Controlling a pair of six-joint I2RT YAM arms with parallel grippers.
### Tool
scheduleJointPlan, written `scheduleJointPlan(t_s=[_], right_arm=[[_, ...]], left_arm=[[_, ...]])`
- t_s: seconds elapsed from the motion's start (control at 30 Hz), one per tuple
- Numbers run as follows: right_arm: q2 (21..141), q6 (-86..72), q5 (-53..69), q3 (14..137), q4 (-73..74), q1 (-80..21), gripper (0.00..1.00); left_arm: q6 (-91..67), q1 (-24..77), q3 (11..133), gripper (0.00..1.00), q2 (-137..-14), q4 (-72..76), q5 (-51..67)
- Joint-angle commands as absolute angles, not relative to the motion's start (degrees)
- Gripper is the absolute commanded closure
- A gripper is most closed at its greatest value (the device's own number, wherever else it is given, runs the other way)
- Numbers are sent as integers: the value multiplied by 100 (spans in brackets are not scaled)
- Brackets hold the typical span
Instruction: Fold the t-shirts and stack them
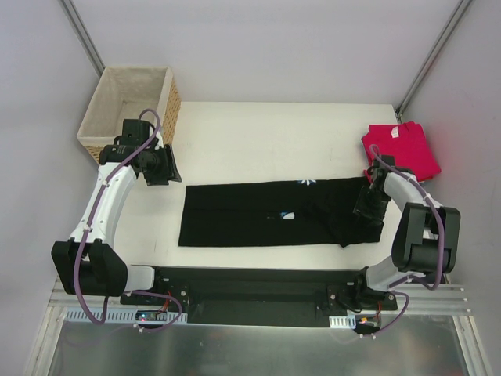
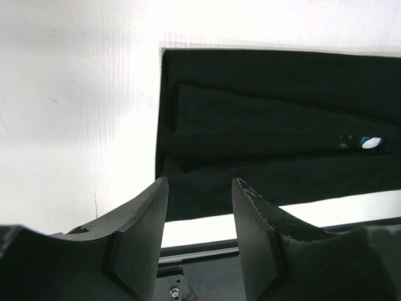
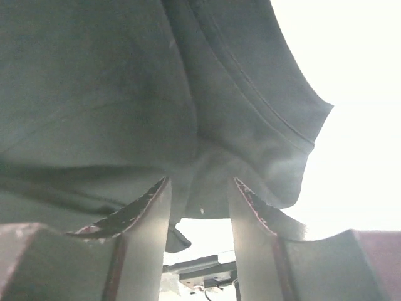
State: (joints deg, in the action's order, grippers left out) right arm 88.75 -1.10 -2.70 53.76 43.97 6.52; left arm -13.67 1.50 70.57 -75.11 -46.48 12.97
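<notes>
The black t-shirt (image 1: 258,213) is laid flat along the near half of the table (image 1: 258,141), folded lengthwise into a long strip; small white and blue parts of its print (image 1: 288,214) are exposed near the middle. The pinkish-red t-shirt (image 1: 403,149) is folded at the far right corner, apart from the black one. The left gripper (image 1: 162,168) is held just beyond the strip's far left corner, beside the wicker basket (image 1: 129,102); its fingers (image 2: 147,219) are spread, with nothing between them. The right gripper (image 1: 368,210) is positioned at the strip's right end; its fingers (image 3: 250,213) are spread, with a bunched fold of black cloth at the tips.
</notes>
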Motion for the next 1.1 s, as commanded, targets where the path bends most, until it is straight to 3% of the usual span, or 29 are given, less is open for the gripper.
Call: scheduleJointPlan(t_s=[0.0,0.3,0.47,0.9,1.07], right_arm=[[7982,-219,-475,5765,4693,694,53],[8577,-132,965,5880,3562,694,52],[9508,-202,1643,6029,3015,642,58],[9897,-88,1802,6266,2662,264,60],[9536,-36,863,6730,3573,80,62]], left_arm=[[-1266,167,7312,55,-7593,-4711,1318],[-1292,176,7348,55,-7699,-4702,1380],[-1283,176,7304,55,-7673,-4711,1362],[-1230,176,7181,55,-7471,-4711,1266],[-1222,176,7154,55,-7479,-4729,1309]])
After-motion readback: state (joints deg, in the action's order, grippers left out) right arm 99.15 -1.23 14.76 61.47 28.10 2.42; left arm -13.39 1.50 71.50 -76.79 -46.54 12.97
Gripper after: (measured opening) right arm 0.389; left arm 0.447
